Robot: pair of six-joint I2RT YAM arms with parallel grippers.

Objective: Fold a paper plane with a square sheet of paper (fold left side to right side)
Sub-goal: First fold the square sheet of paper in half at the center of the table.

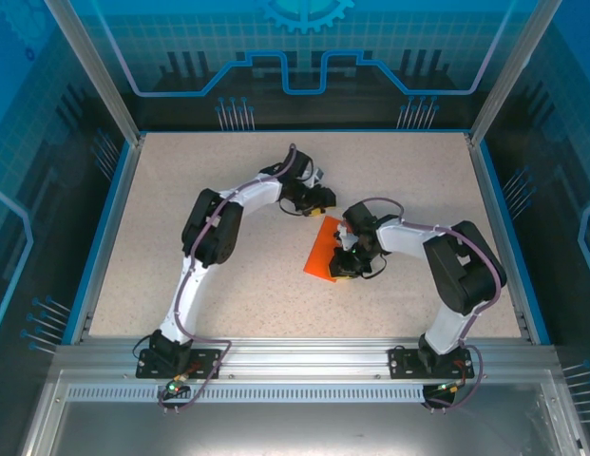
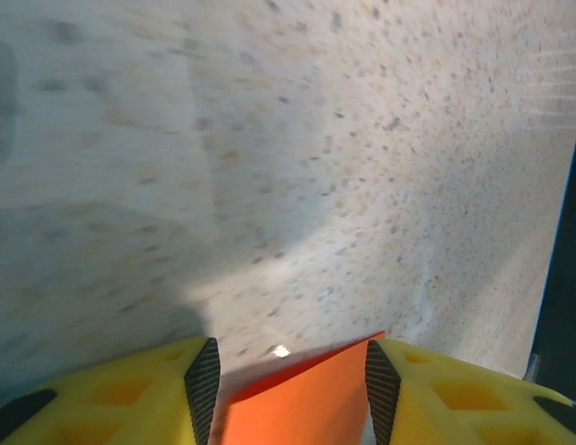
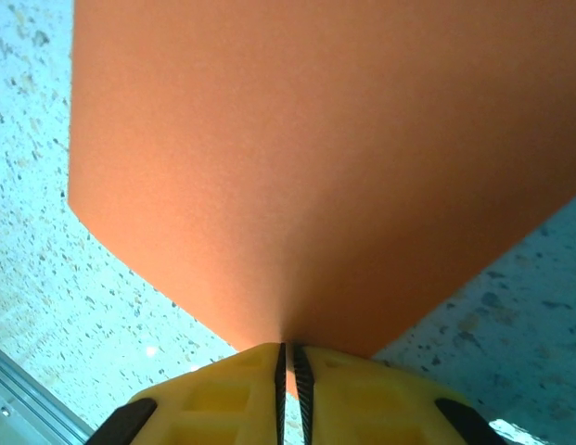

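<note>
paper (image 1: 323, 252): orange, on the bench (image 1: 180, 161) between both tools | right tool (image 3: 287, 357): nearly closed, pinching the paper's edge (pads almost meeting) | left tool (image 2: 292, 371): jaws apart, paper's corner between them, unclamped

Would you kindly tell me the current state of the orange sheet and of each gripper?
square sheet of paper: pinched at one edge, bent rather than lying flat, no sharp crease visible.
right gripper: shut on the sheet's edge.
left gripper: open, a corner of the sheet lying between its fingers.
</note>
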